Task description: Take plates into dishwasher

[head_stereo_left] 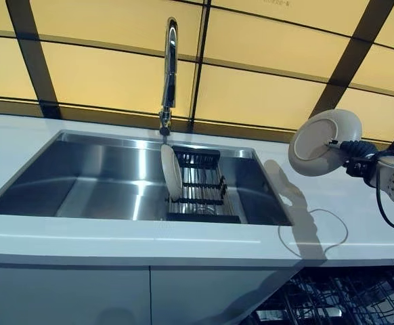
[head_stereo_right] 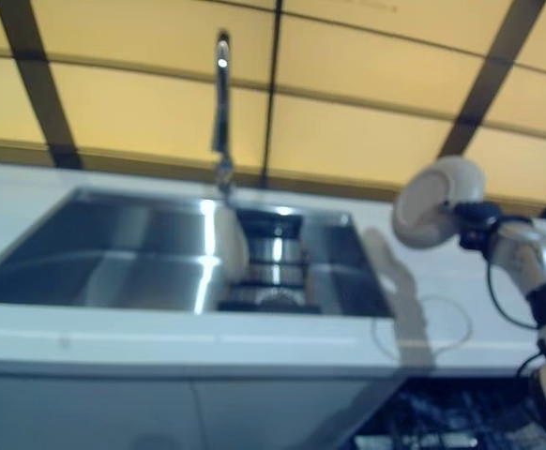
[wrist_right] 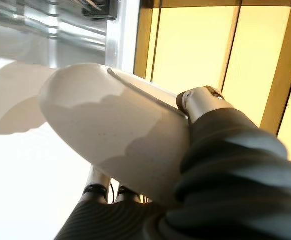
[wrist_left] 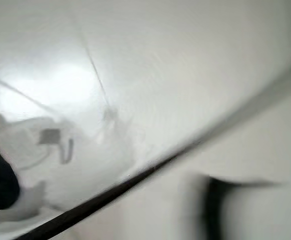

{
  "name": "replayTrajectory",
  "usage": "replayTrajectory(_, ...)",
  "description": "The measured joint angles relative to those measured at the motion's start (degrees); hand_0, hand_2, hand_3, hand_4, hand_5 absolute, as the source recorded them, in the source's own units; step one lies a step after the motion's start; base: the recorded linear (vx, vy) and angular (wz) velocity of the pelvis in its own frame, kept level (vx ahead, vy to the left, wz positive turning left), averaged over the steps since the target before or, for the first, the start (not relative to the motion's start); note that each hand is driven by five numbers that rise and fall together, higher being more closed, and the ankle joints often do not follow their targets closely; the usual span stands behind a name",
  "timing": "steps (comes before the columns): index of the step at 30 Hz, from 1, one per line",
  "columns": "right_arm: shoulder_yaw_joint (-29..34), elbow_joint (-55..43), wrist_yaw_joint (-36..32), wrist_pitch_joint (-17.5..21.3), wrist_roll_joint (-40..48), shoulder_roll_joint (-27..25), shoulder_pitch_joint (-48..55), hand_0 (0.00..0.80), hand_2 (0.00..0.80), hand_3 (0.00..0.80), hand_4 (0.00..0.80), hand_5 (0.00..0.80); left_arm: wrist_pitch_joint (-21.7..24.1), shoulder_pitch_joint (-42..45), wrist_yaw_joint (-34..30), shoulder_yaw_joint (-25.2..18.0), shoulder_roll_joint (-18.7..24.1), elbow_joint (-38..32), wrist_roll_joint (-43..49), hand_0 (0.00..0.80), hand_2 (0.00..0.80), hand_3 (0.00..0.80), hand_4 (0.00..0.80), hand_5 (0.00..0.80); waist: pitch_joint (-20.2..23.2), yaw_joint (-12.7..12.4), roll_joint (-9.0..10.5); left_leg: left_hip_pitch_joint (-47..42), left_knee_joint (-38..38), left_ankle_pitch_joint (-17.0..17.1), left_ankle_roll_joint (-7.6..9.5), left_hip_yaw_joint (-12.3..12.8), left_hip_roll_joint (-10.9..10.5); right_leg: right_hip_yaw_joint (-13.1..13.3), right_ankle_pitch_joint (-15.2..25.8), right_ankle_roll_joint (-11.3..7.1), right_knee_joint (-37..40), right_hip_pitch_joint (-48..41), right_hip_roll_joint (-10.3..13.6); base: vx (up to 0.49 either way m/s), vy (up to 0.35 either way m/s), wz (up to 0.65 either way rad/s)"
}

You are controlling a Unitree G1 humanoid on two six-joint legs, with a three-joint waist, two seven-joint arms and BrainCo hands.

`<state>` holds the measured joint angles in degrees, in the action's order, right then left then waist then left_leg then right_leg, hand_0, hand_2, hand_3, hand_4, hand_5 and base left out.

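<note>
Your right hand (head_stereo_left: 351, 150) at frame right pinching a round white ceramic plate (head_stereo_left: 322, 141), raised above the white desk (head_stereo_left: 116, 247), second white plate (head_stereo_left: 171, 172) upright in the black sink rack (head_stereo_left: 200, 186), stainless steel sink (head_stereo_left: 82, 179) centre frame, left hand seen only in its own wrist view.

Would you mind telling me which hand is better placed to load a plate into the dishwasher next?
The right hand, probably: it already grips a white plate above the counter, with the dishwasher rack below it. The left hand shows only in its own wrist view.

rack (head_stereo_left: 200, 186) in sink (head_stereo_left: 82, 176) right | plate (head_stereo_left: 171, 171) upright on rack | faucet (head_stereo_left: 169, 68) behind sink
</note>
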<state>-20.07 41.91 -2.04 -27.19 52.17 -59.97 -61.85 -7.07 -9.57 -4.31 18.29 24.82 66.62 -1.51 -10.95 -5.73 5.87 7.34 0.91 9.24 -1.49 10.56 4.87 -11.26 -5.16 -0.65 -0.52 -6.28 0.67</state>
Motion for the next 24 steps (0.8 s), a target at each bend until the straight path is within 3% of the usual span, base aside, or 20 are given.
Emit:
replayTrajectory(1, -0.42, 0.03, -0.06, -0.05, -0.29, -0.14, -0.12, 0.8, 0.8, 0.8, 0.8, 0.8, -0.1, 0.22, -0.23, -0.15, 0.0, 0.03, -0.02, 0.0, 0.0, 0.0, 0.0, 0.0, -0.1, 0.08, -0.17, -0.12, 0.01, 0.28, -0.31, -0.3, 0.14, -0.02, 0.04, 0.23, -0.16, -0.05, -0.24, -0.293, 0.027, -0.01)
replayTrajectory(2, -2.15, 0.05, -0.09, -0.46, -1.3, -1.87, -0.35, 0.8, 0.8, 0.8, 0.8, 0.8, -0.57, 0.27, -0.85, -1.39, -0.07, -0.15, -0.02, 0.0, 0.0, 0.0, 0.0, 0.0, -0.39, 0.14, 0.16, 0.32, -0.32, 2.95, -4.3, -2.56, 0.07, -0.17, -0.22, 1.05, -1.43, 1.05, 0.24, -0.275, 0.086, 0.05)
replayTrajectory(3, -2.29, 1.18, -0.11, -0.56, -1.47, -2.35, -0.94, 0.8, 0.8, 0.8, 0.8, 0.8, -0.66, -0.05, -1.1, -1.44, -0.1, 0.06, -0.01, 0.0, 0.0, 0.0, 0.0, 0.0, -1.18, 0.59, 1.46, 1.5, 3.74, 2.34, -6.21, -4.77, -0.91, -0.69, 0.25, 1.58, -1.31, 1.05, 1.8, -0.234, 0.134, 0.02)
replayTrajectory(4, -2.39, 2.1, -0.17, -0.77, -1.47, -2.48, -1.24, 0.8, 0.8, 0.8, 0.8, 0.8, -0.82, 0.11, -1.16, -1.52, -0.21, 0.07, 0.02, 0.0, 0.0, 0.0, 0.0, 0.0, -2.04, 0.79, 3.36, 3.51, 14.6, -3.44, -4.72, -6.13, -2.46, -1.03, 0.55, 1.47, -1.49, 0.85, 3.94, -0.184, 0.219, -0.2)
replayTrajectory(5, -2.38, 1.89, -0.37, -1.2, -1.46, -3.13, -1.65, 0.8, 0.8, 0.8, 0.8, 0.8, -1.0, 1.08, -1.37, -1.54, -0.97, 0.06, 0.01, 0.0, 0.0, 0.0, 0.0, 0.0, -1.83, 1.24, 4.38, 4.02, 25.32, -8.46, -4.36, -6.77, -4.28, -1.04, 1.07, 1.01, -1.35, 0.83, 5.71, -0.09, 0.227, -0.25)
replayTrajectory(6, -2.28, 1.69, -0.6, -1.2, -1.47, -4.19, -2.44, 0.8, 0.8, 0.8, 0.8, 0.8, -1.06, 1.36, -1.45, -1.56, -1.98, 0.25, 0.05, 0.0, 0.0, 0.0, 0.0, 0.0, -1.71, 2.36, 3.65, 3.18, 28.04, -10.56, -4.55, -8.32, -4.98, -0.97, 1.28, 0.65, -1.28, 0.44, 5.75, -0.083, 0.211, -0.17)
replayTrajectory(7, -2.18, 1.61, -0.58, -1.2, -1.5, -4.72, -2.58, 0.8, 0.8, 0.8, 0.8, 0.8, -1.04, 1.55, -1.46, -1.55, -2.5, 0.31, 0.11, 0.0, 0.0, 0.0, 0.0, 0.0, -1.45, 2.81, 3.13, 1.85, 27.14, -10.82, -4.67, -9.04, -5.12, -1.12, 1.35, 0.55, -1.32, 0.53, 5.5, -0.032, 0.144, 0.11)
replayTrajectory(8, -1.82, 1.85, -0.6, -1.6, -2.22, -5.65, -2.56, 0.8, 0.8, 0.8, 0.8, 0.8, -1.0, 1.89, -1.74, -1.07, -2.76, -0.39, 0.16, 0.0, 0.0, 0.0, 0.0, 0.0, -0.87, 5.42, 1.95, -4.94, 14.78, -12.22, -3.99, -9.19, -4.67, -1.24, 1.45, 0.32, -1.64, 0.73, 4.85, -0.147, 0.126, 0.13)
replayTrajectory(10, 0.53, 1.38, -0.12, -2.07, -2.37, -6.18, -1.25, 0.8, 0.8, 0.8, 0.8, 0.8, -1.2, 0.22, -1.89, -0.96, -2.72, -0.1, 0.22, 0.0, 0.0, 0.0, 0.0, 0.0, -0.59, 7.73, 1.02, -8.56, 5.58, -12.28, -3.0, -9.39, -3.46, -1.25, 1.69, -0.01, -2.14, 2.17, 3.36, -0.268, 0.12, 0.09)
replayTrajectory(12, 5.01, -0.25, 1.22, -1.82, -2.49, -6.08, 2.58, 0.8, 0.8, 0.8, 0.8, 0.8, -1.5, -1.96, -1.77, -0.25, -2.82, -0.02, 0.17, 0.0, 0.0, 0.0, 0.0, 0.0, -0.51, 8.02, 0.8, -8.82, 3.4, -12.53, -1.65, -9.45, -3.05, -1.03, 1.92, -0.37, -3.4, 4.03, 2.8, -0.173, 0.047, -0.01)
replayTrajectory(16, 5.71, -0.96, 1.49, -1.61, -2.53, -5.58, 4.21, 0.8, 0.8, 0.8, 0.8, 0.8, -1.65, -2.94, -1.4, 0.2, -3.01, 0.06, 0.02, 0.0, 0.0, 0.0, 0.0, 0.0, -0.31, 7.86, 0.56, -8.93, 2.4, -11.7, -0.12, -8.99, -4.14, 0.01, 3.04, -1.39, -3.18, 4.56, 3.58, -0.084, 0.039, -0.06)
replayTrajectory(18, 5.77, -0.96, 1.45, -1.21, -2.6, -5.61, 4.33, 0.8, 0.8, 0.8, 0.8, 0.8, -2.01, -1.85, -0.99, 0.3, -3.03, 0.68, -0.04, 0.0, 0.0, 0.0, 0.0, 0.0, 0.33, 7.85, -0.52, -9.66, 1.04, -10.69, 0.69, -8.34, -5.18, 1.82, 4.31, -2.14, -2.32, 4.55, 4.21, -0.14, 0.127, -0.1)
replayTrajectory(24, 5.66, -0.52, -1.15, -1.17, -6.61, -5.89, 4.33, 0.8, 0.8, 0.8, 0.8, 0.8, -2.2, 1.71, -0.3, 0.24, -3.18, 1.34, -0.5, 0.0, 0.0, 0.0, 0.0, 0.0, 2.13, 7.63, -1.36, -9.8, -0.96, -9.43, 1.25, -6.9, -5.56, 3.74, 7.04, -2.48, 0.99, 4.53, 4.22, -0.058, 0.069, -0.13)
